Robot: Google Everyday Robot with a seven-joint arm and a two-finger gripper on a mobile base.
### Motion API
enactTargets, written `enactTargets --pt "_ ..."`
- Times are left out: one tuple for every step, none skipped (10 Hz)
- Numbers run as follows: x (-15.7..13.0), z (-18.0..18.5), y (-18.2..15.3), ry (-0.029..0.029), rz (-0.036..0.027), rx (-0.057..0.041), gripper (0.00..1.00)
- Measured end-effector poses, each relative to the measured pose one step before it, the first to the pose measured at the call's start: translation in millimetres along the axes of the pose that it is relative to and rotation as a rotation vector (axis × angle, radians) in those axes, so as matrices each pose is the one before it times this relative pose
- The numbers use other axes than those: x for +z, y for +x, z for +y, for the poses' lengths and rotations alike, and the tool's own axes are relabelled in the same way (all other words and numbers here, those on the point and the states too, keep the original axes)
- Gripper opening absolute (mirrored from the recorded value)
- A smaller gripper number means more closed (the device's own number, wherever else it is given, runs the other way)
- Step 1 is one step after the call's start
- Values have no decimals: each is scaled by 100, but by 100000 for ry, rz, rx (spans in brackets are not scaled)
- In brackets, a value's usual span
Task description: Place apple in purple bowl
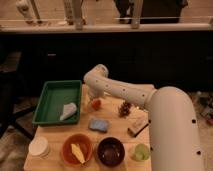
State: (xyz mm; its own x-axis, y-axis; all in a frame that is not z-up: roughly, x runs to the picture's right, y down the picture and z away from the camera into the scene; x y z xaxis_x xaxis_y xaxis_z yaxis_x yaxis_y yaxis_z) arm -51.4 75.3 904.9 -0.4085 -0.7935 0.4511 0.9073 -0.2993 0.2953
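Gripper [93, 97]: centre of frame, at the end of the white arm [125, 92], pointing down; fingers spread, grasping nothing.
Apple [96, 105]: on the table [116, 131] just under the gripper, right of the green tray [56, 96], left of the grapes [124, 108].
Purple bowl [110, 151]: bottom centre, between orange bowl [67, 150] and green cup [141, 152], well apart from the apple.
Blue sponge [98, 124]: between apple and purple bowl.

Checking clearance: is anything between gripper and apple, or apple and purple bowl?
The gripper hangs just over the small orange-red apple, nothing between. A blue rectangular sponge lies between that apple and the round dark purple bowl.
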Motion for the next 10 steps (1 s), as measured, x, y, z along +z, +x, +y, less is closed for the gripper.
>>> enactTargets --pt "444 470 -218 -386 -160 1386 80" --pt "644 180 37 268 -210 1168 80" --pt "380 404 65 95 -90 1082 80" --pt "648 497 55 573 -376 1024 80" --pt "666 36 258 1296 -508 148 80" --pt "440 -44 201 796 -431 -256 80" --pt "498 55 249 947 -478 -244 80" --pt "462 -87 256 710 -407 -488 77" --pt "468 -214 291 543 -483 -706 66" --pt "39 -180 125 -19 -376 -488 58"
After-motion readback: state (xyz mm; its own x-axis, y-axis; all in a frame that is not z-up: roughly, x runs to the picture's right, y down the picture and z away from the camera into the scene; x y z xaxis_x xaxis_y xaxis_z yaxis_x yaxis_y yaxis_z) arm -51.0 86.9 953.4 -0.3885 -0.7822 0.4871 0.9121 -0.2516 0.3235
